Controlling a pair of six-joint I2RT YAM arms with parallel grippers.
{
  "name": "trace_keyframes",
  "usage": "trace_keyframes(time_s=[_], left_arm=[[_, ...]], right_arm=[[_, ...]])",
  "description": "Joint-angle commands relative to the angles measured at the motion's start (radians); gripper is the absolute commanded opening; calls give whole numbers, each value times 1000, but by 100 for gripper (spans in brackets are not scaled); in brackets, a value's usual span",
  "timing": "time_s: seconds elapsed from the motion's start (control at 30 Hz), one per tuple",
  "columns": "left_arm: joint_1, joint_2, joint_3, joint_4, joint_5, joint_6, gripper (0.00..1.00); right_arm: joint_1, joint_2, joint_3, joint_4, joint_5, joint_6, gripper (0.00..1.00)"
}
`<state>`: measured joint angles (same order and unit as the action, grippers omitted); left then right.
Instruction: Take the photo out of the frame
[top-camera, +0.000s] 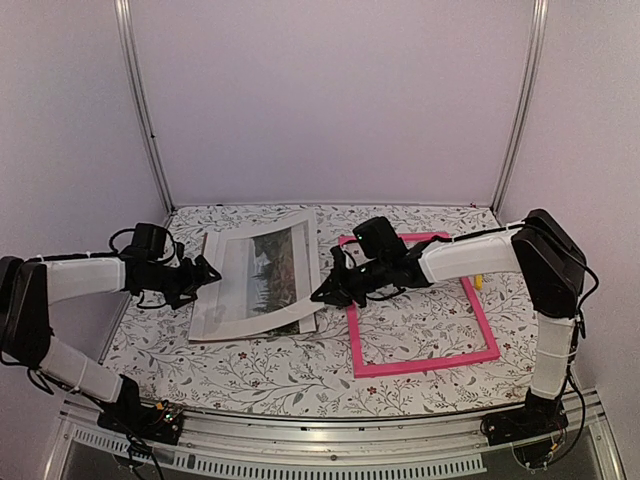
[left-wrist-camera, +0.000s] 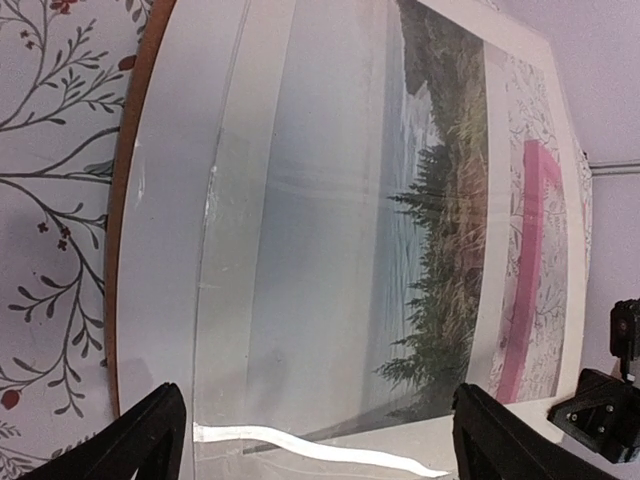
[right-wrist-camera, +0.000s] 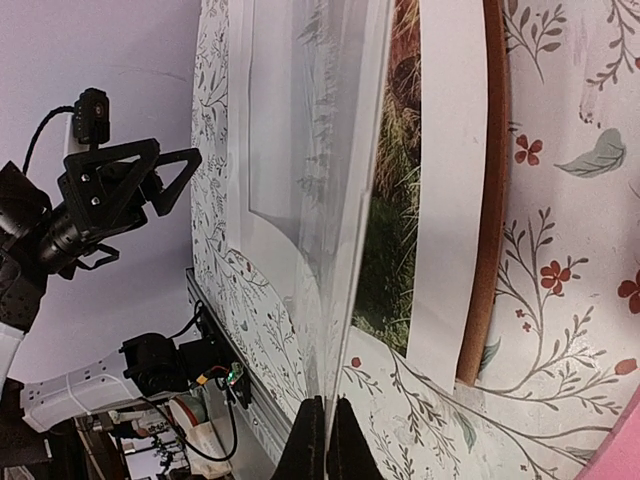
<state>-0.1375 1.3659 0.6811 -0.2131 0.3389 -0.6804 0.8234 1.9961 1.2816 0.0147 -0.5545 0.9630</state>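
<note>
The photo (top-camera: 262, 272), a tree landscape with wide white margins, lies flat on a brown backing board (left-wrist-camera: 124, 200) left of centre. The pink frame (top-camera: 478, 310) lies empty on the table to its right. My right gripper (right-wrist-camera: 325, 425) is shut on the near right edge of a clear pane (right-wrist-camera: 320, 200), which it holds tilted up over the photo (right-wrist-camera: 395, 230). My left gripper (left-wrist-camera: 320, 450) stands open at the photo's left edge, its fingers (left-wrist-camera: 140, 440) wide on either side of the pane's edge (left-wrist-camera: 300, 300), touching nothing.
A floral cloth (top-camera: 300, 370) covers the table. A strip of white glare shows on the pane near my left fingers. A small yellow object (top-camera: 480, 282) lies at the frame's right side. Walls close in at back and sides.
</note>
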Motion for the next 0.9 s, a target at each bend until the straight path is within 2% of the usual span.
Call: trace_keyframes(time_s=[0.0,0.33,0.87], left_arm=[[-11,46,-26,72,36,-30,95],[-11,149,-70,122,-6,-53,95],[-11,187,-85,86,-85,-42,95]], right_arm=[[-16,-71,-41,-6,1,-28,0],[-79,-174,-169,-13,-42,-59,0],[-241,-402,-444,-123,-129,-159,0]])
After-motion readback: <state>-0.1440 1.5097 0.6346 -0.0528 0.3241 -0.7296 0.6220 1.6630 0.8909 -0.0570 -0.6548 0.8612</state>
